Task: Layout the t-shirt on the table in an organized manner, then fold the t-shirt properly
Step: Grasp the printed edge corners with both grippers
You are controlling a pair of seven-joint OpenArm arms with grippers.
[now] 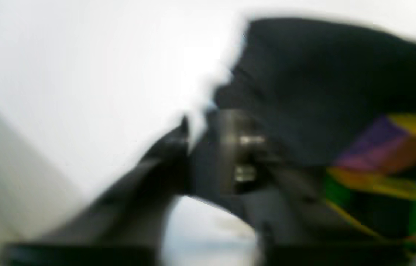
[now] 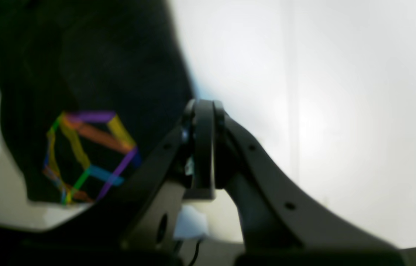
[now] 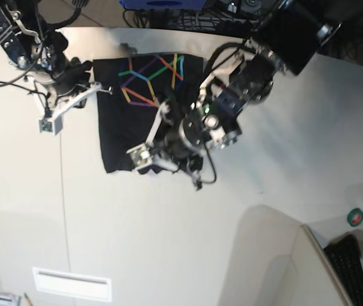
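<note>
The t-shirt (image 3: 144, 108) lies on the counter (image 3: 168, 242) as a partly folded black block, its coloured line print facing up at the far end. The left hand (image 3: 144, 156) sits at the near edge of the cloth with its jaws still closing; the left wrist view is too blurred to tell whether any fabric is pinched between them. The right hand (image 3: 104, 89) is closed, at the shirt's far side edge by the print; whether it holds cloth I cannot tell.

The main risk looks like the left hand closing on nothing, so a lift there would leave the edge behind. If only 1 layer is caught, the fold could drag open and skew. With both hands pulling unevenly, the block may twist or bunch
</note>
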